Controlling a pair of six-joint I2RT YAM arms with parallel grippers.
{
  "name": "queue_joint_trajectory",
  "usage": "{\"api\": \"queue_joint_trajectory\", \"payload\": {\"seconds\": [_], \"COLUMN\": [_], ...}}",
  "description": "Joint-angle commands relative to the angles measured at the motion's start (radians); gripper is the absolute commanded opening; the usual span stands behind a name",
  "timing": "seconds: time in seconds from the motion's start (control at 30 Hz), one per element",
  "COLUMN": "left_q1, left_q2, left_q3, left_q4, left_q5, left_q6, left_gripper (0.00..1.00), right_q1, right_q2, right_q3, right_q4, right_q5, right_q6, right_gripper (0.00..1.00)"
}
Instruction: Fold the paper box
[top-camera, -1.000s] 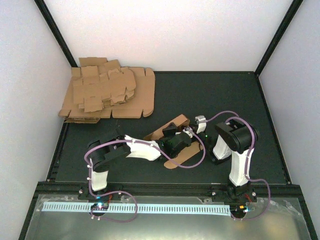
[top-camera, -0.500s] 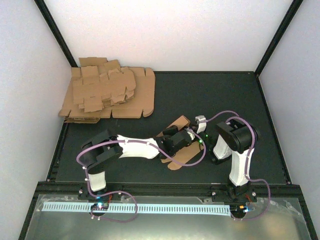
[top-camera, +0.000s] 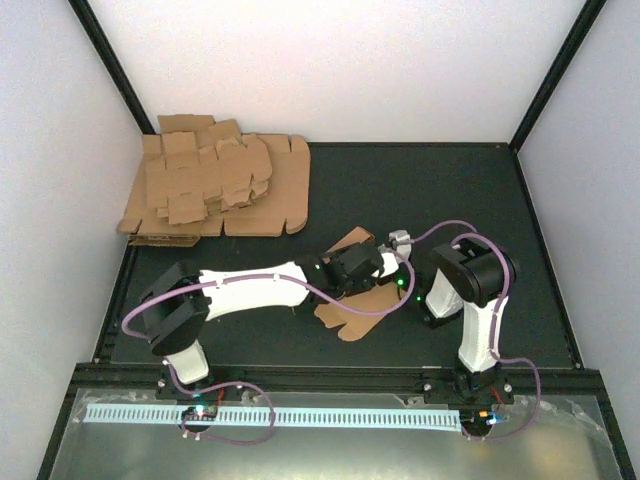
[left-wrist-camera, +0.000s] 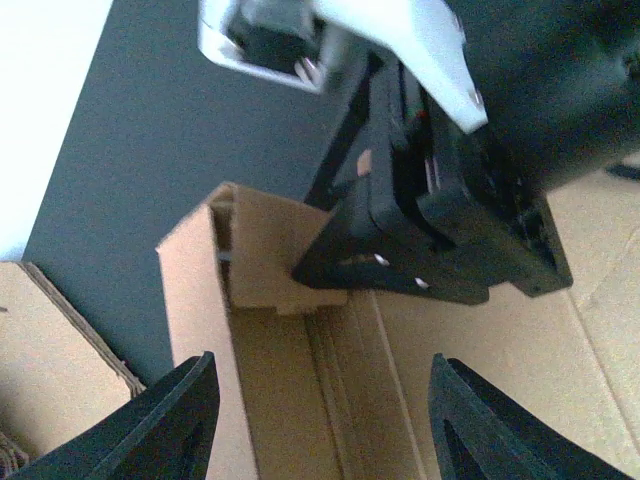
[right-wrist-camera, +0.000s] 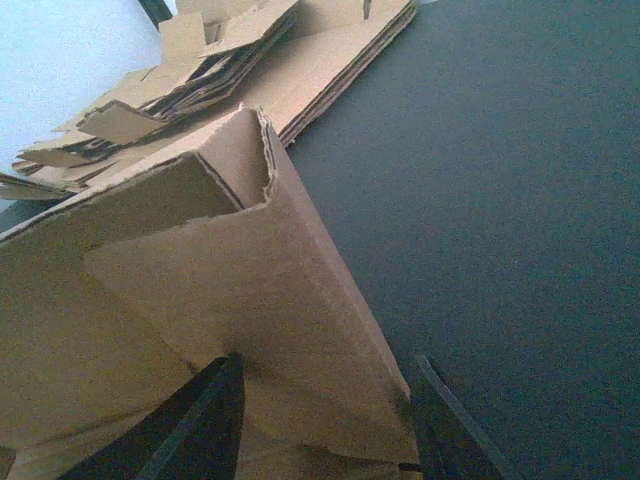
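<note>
The paper box (top-camera: 362, 306) is a brown cardboard piece, partly folded, lying mid-table between the two arms. My left gripper (top-camera: 341, 272) hovers over it, open; in the left wrist view the gripper (left-wrist-camera: 322, 400) frames an inner panel of the box (left-wrist-camera: 270, 360) without touching it. From the right, my right gripper (top-camera: 383, 264) reaches onto the box. Its black body (left-wrist-camera: 440, 240) presses against a raised end flap. In the right wrist view the right gripper (right-wrist-camera: 325, 385) is part open around a raised folded wall of the box (right-wrist-camera: 250, 290).
A thick pile of flat cardboard sheets (top-camera: 215, 190) fills the back left corner of the black mat and shows far off as a pile (right-wrist-camera: 300, 60) in the right wrist view. White walls close the left, back and right sides.
My left gripper has opened and let go of the box. The left arm has stretched out further to the right. The box's near flap has shifted slightly. The right gripper has stayed part open at the box.
</note>
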Motion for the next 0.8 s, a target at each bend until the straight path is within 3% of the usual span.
{"api": "queue_joint_trajectory", "payload": {"seconds": [0.0, 0.37, 0.57, 0.77], "left_q1": [0.032, 0.266, 0.406, 0.493], "left_q2": [-0.062, -0.14, -0.024, 0.12], "left_q3": [0.085, 0.185, 0.225, 0.308], "left_q4": [-0.098, -0.174, -0.173, -0.187], "left_q5": [0.102, 0.36, 0.492, 0.735], "left_q6": [-0.062, -0.207, -0.235, -0.267], "left_gripper": [0.6, 0.71, 0.7, 0.67], "right_q1": [-0.003, 0.0, 0.007, 0.019], "right_q2": [0.015, 0.017, 0.013, -0.001], "right_q3": [0.012, 0.021, 0.027, 0.04], "right_q4": [0.099, 0.1, 0.093, 0.054], "right_q5": [-0.007, -0.016, -0.022, -0.021], "right_q6": [-0.03, -0.031, -0.036, -0.056], "right_gripper": [0.49, 0.49, 0.49, 0.49]}}
